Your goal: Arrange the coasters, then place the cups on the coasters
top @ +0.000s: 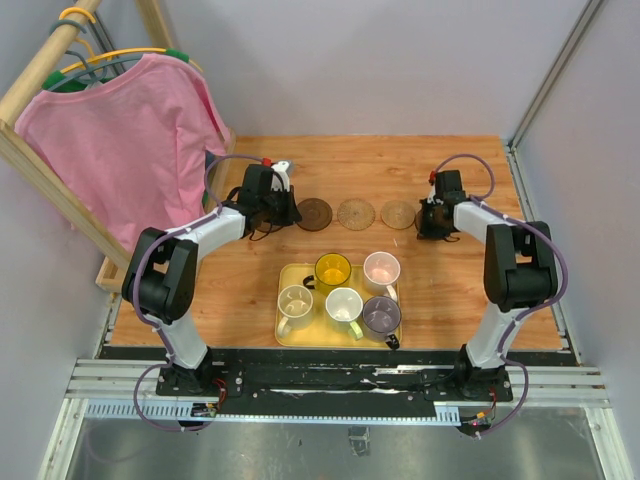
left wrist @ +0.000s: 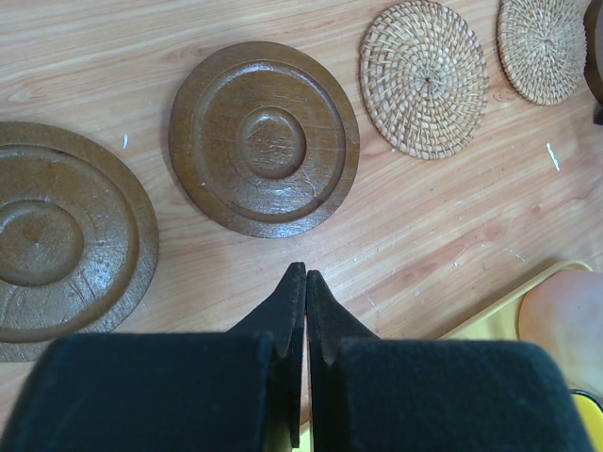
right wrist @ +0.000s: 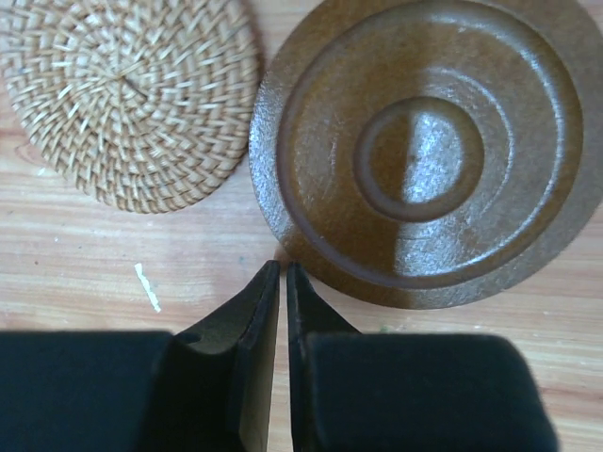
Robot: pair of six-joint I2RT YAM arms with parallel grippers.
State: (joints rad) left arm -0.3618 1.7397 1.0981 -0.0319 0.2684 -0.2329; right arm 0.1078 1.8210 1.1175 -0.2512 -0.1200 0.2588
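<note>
Several coasters lie in a row across the table: a dark brown one, then two tan woven ones. The left wrist view shows two dark brown coasters and both woven coasters. My left gripper is shut and empty, hovering just short of the dark coasters. My right gripper is shut on nothing, its tips at the rim of another dark brown coaster, beside a woven coaster. The cups stand in the yellow tray: yellow, pink, beige, white, grey-purple.
A pink shirt hangs on a wooden rack at the back left, close to the left arm. Grey walls close in the table at the back and right. The tray sits between the two arm bases, near the front edge.
</note>
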